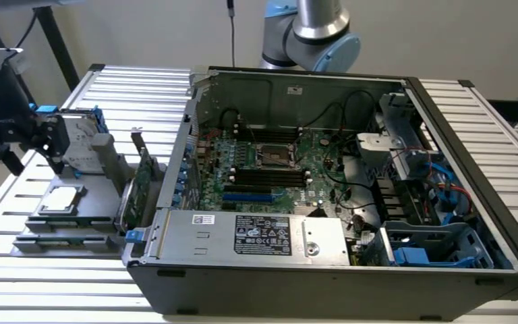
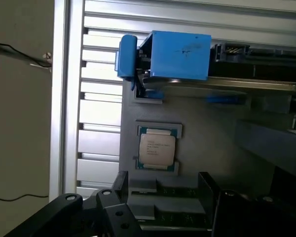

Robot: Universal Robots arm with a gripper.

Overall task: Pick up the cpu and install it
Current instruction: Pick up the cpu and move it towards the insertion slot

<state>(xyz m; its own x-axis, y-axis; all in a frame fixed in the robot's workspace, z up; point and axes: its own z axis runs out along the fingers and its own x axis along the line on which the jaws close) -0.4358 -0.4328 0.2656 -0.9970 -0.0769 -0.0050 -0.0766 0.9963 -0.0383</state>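
I see cpu (image 2: 157, 148) lying flat in grey holder tray (image 2: 212, 143) on slatted table (image 2: 98, 113), beside open computer case (image 1: 331, 169), gripper (image 2: 164, 190) near it, not touching, jaws spread wide, holding nothing

Print lines on cpu (image 2: 157, 148) lid: unreadable. Power supply (image 1: 326, 237): black label (image 1: 263, 241), white sticker (image 1: 204, 219), both illegible.

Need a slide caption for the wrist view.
CPU seated in its grey fixture, not yet picked, blue bracket nearby.
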